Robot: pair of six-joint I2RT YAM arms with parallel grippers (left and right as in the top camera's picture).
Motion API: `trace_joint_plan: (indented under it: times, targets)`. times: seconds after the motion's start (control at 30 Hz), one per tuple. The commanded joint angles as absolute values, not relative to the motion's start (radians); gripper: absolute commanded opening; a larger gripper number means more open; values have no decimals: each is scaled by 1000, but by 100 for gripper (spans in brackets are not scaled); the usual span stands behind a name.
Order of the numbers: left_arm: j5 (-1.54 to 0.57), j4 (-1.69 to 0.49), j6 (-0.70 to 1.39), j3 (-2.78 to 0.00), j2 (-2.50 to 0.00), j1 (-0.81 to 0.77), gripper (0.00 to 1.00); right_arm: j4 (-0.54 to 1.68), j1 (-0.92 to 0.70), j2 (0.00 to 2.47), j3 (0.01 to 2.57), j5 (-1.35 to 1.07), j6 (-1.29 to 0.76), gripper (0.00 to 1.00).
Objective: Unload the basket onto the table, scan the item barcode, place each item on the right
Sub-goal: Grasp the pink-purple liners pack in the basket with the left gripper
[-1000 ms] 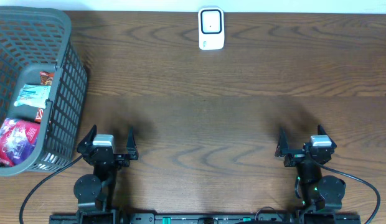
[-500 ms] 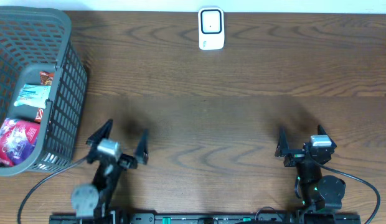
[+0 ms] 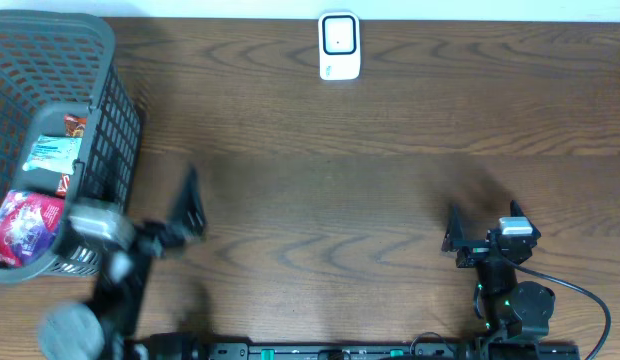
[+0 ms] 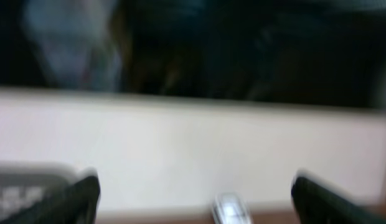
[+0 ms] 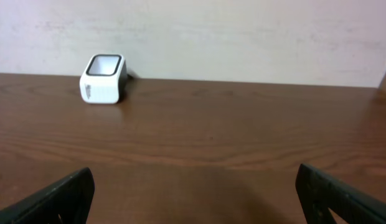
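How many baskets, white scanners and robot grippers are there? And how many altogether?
Basket: 1
White scanner: 1
Robot grippers: 2 (left gripper, right gripper)
Total: 4

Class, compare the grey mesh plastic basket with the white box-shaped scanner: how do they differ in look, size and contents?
The grey mesh plastic basket is large with latticed walls; the white box-shaped scanner is small and solid. The basket holds packets; the scanner holds nothing. The basket sits at the left edge, the scanner midway along the far edge. Both rest on the brown wooden table.
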State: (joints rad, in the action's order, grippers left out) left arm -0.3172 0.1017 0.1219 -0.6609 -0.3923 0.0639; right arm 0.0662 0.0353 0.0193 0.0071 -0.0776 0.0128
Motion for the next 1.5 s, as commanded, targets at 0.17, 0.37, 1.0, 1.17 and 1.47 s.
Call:
trace_joint_plan:
  times: [0.17, 0.37, 1.0, 1.17, 1.47]
  targets:
    - [-14, -688, -175, -1718, -1252, 169, 98, 71, 38, 17, 5, -76, 27, 99]
    - [-15, -1111, -41, -2197, -1599, 383, 98, 71, 38, 17, 5, -76, 27, 99]
    - [73, -1452, 371, -2131, -1851, 633, 98, 71, 38, 17, 5, -76, 27, 99]
    - [220, -1567, 551, -2130, -1968, 631, 98, 71, 38, 17, 5, -77, 27, 99]
    - [308, -1551, 635, -2007, -2112, 633, 98, 71, 38, 17, 5, -76, 27, 99]
